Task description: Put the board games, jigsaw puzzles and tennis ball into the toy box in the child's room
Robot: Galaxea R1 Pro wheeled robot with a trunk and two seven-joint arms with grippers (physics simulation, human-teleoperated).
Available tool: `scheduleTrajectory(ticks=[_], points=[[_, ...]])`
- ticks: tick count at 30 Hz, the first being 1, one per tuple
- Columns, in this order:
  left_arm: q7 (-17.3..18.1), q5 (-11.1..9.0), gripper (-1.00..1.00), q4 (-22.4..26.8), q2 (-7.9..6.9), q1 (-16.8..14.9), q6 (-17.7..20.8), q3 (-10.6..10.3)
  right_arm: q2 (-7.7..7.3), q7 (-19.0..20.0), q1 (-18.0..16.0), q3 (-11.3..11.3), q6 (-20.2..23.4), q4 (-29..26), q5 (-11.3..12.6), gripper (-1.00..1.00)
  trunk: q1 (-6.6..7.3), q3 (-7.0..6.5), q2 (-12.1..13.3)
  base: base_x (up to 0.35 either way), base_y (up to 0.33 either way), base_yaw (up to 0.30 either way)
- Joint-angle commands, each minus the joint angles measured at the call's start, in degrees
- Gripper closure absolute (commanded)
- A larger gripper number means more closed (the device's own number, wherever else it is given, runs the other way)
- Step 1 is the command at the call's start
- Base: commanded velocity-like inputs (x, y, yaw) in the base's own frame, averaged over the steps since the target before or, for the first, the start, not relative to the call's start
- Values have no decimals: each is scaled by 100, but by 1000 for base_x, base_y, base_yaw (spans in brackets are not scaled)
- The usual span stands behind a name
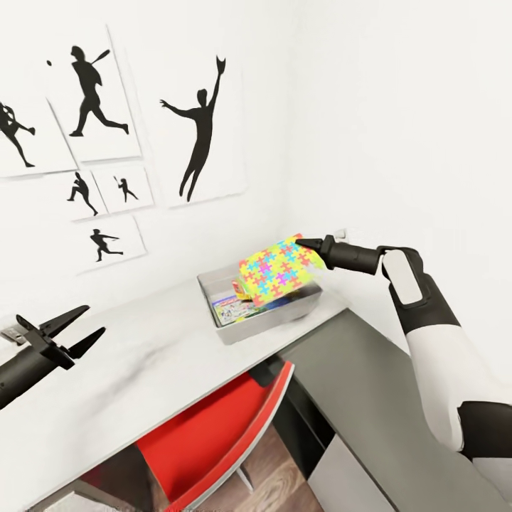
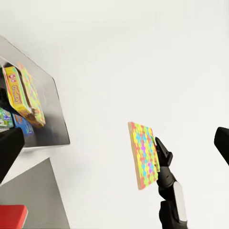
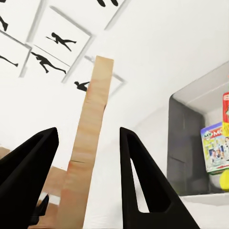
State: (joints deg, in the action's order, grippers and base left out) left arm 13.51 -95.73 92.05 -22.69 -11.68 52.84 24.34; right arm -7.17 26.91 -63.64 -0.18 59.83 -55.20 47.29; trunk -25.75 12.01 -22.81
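My right gripper (image 1: 302, 245) is shut on a multicoloured jigsaw puzzle (image 1: 277, 270) and holds it tilted in the air, just above the toy box (image 1: 263, 328). In the right wrist view the puzzle (image 3: 93, 138) runs edge-on between the two fingers. The light grey toy box stands on the table (image 1: 142, 363) by the wall. Inside it lie the SKIP BO board game (image 2: 14, 93), the MONOPOLY one (image 3: 214, 148) and a blue one (image 2: 25, 127). A yellow-green tennis ball (image 3: 223, 180) shows at the box's edge. My left gripper (image 1: 94, 318) hangs open over the table's left part.
A red chair (image 1: 213, 434) is tucked under the table in front of the box. The table's dark grey wing (image 1: 363, 370) runs below my right arm. White walls with black baseball silhouette pictures (image 1: 203, 128) close the corner behind the box.
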Motion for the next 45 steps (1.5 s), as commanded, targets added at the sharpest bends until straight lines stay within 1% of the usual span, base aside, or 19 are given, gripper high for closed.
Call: scheduleTrajectory(ticks=[1,4,9,13,20,30,41,45], points=[[32,28,-100,-3,1,-7,24,4,-1,50,4,-2,17,1,-32,100,-3,11,-11,0,0,286],[35,24,-100,-3,1,-4,24,7,0,46,27,22,17,2,-37,100,-3,11,-11,0,0,285],[36,26,-100,-3,5,-4,22,9,-12,44,45,139,17,1,-44,100,-3,11,-11,0,0,274],[37,27,-100,-3,16,-3,18,9,-32,43,51,180,17,-4,-55,100,-3,11,-11,0,0,159],[39,26,-100,-3,31,-6,16,10,-48,42,62,192,17,-16,-61,100,-3,11,-11,26,0,43],[54,25,-100,-3,36,-2,13,18,-73,35,72,194,17,-43,-70,100,-3,11,-11,185,0,4],[55,20,-100,-3,36,-3,14,18,-90,34,117,194,17,-44,-71,100,-3,11,-11,17,0,0],[55,20,-100,-3,36,-3,15,17,-97,28,145,194,17,-44,-75,100,-3,11,-11,2,0,119]])
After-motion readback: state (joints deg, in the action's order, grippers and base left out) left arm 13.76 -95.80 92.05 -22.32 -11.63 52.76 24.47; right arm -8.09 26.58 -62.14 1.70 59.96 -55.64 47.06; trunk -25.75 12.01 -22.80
